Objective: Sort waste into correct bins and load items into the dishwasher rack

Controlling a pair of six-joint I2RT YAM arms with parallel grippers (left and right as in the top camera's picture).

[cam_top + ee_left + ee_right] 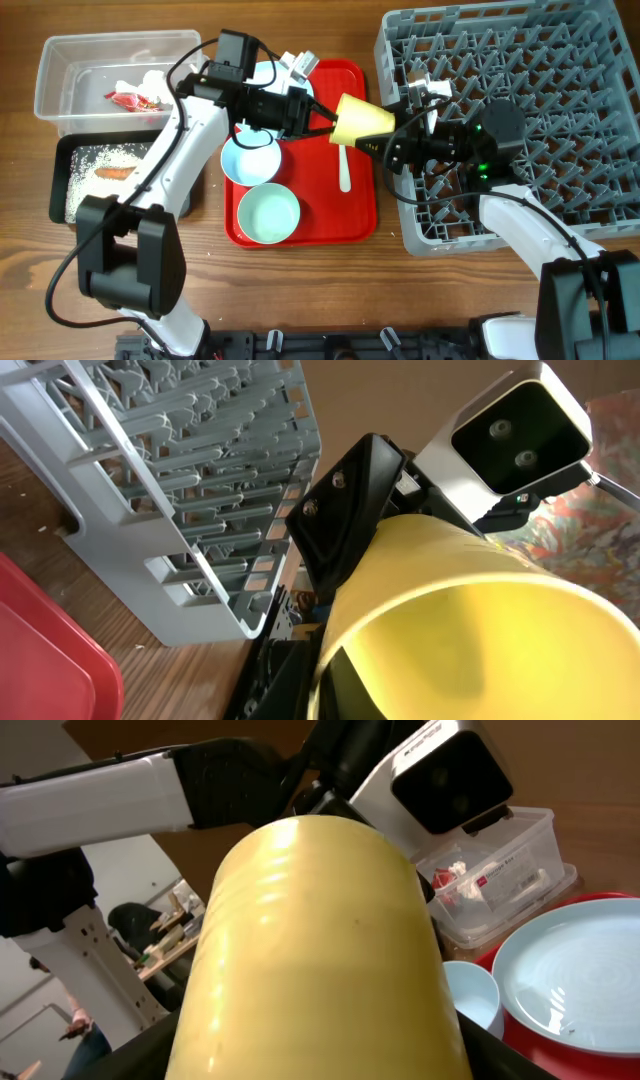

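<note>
Handover in mid-air! The small yellow cup (362,120) lies on its side above the gap between the red serving tray (362,80) and the grey dishwasher rack (600,215), mouth towards the tray. The left gripper (322,122) is clenched on its rim. The right gripper (390,143) straddles the base end, but I can't tell whether its fingers are pressing the cup.

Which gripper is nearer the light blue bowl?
Left. The left gripper holds the yellow cup's rim close beside the light blue bowl; the right gripper sits past the cup, at the dishwasher rack's edge.
</note>
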